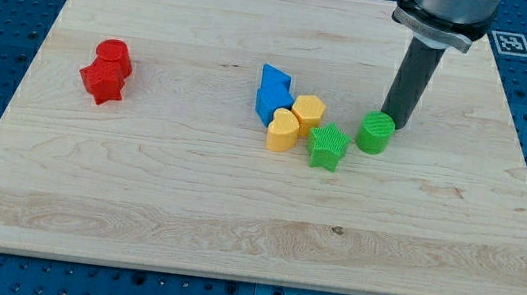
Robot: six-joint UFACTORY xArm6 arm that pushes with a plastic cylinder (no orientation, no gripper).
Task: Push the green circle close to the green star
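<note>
The green circle (376, 132) is a short green cylinder right of the board's middle. The green star (327, 145) lies just to its left and slightly lower, with a narrow gap between them. My tip (393, 122) is the lower end of the dark rod and rests on the board at the circle's upper right side, touching it or nearly so.
A yellow heart-like block (283, 130) and a yellow hexagon-like block (307, 114) sit against the star's left. Two blue blocks (272, 93) lie beside them. A red cylinder (114, 55) and a red star (102, 80) sit at the left. The wooden board (233, 234) lies on a blue pegboard.
</note>
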